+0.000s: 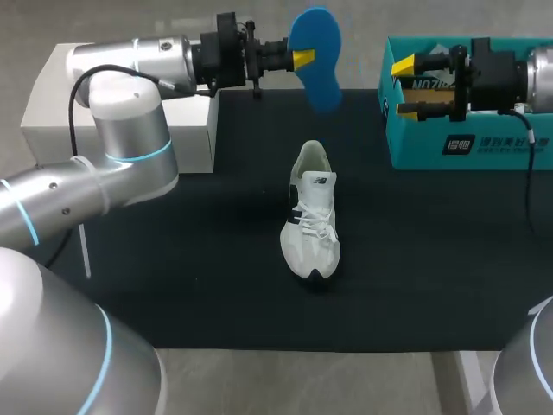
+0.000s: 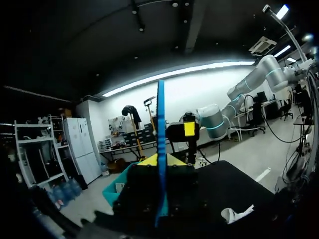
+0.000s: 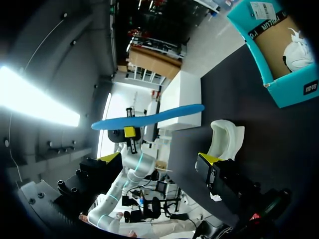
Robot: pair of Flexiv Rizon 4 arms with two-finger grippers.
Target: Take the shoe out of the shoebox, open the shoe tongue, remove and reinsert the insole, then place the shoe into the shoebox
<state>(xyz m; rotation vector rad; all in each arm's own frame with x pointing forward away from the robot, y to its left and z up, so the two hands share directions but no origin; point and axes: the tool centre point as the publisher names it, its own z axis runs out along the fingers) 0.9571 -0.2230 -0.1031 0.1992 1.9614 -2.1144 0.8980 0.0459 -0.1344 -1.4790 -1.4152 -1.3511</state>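
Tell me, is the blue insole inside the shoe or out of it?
Out. The left gripper holds the blue insole in the air, apart from the white shoe standing on the black mat.

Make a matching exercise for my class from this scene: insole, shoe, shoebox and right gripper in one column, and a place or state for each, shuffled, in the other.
Column one:
1. insole
2. shoe
3. shoebox
4. right gripper

Column two:
A. open, holding nothing
B. standing on the black mat, mid-table
C. blue, held up in the left gripper
D. teal, at the right of the table

Pairs: 1-C, 2-B, 3-D, 4-A.
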